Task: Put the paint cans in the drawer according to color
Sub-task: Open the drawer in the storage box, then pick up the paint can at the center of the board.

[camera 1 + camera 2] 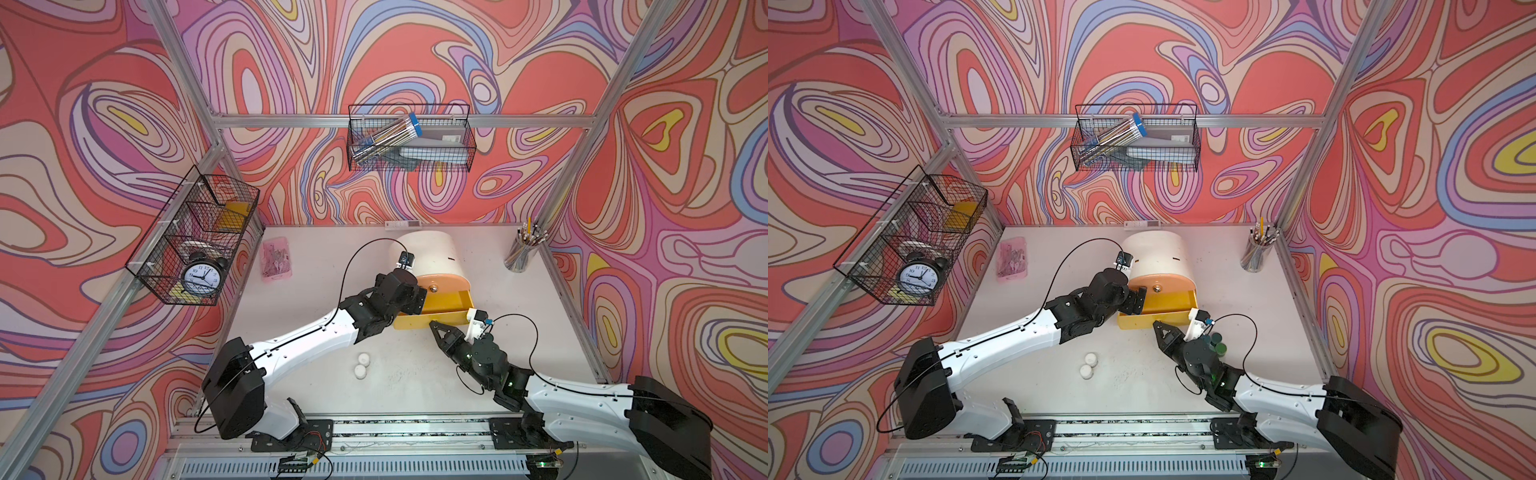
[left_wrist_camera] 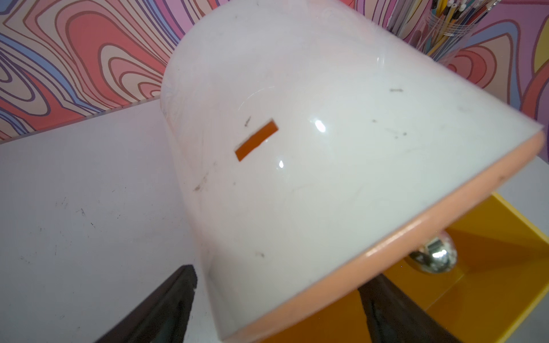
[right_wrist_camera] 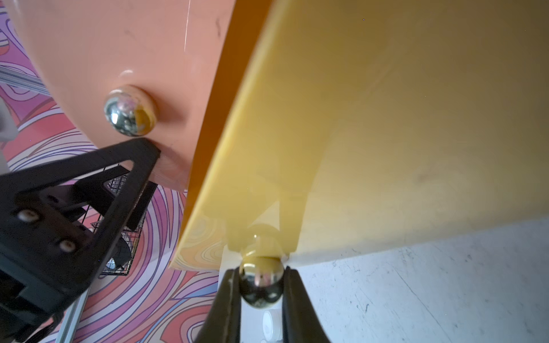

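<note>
The drawer is a cream rounded chest (image 1: 428, 251) at the back middle of the table. Its yellow drawer (image 1: 440, 312) is pulled out under the peach front (image 1: 444, 286). My right gripper (image 3: 261, 285) is shut on the yellow drawer's gold knob (image 3: 260, 282). My left gripper (image 2: 276, 314) is open and straddles the chest's front left corner, one finger (image 3: 142, 154) touching the peach front below its knob (image 3: 129, 110). Two white paint cans (image 1: 361, 365) stand together on the table near the left arm. Green-lidded paint cans (image 1: 1217, 344) cluster behind my right wrist.
A clear cup of pencils (image 1: 521, 249) stands at the back right corner. A pink pouch (image 1: 276, 259) lies at the back left. A black wire basket (image 1: 409, 139) hangs on the back wall. Another basket (image 1: 195, 245) with a clock (image 1: 201, 277) hangs on the left.
</note>
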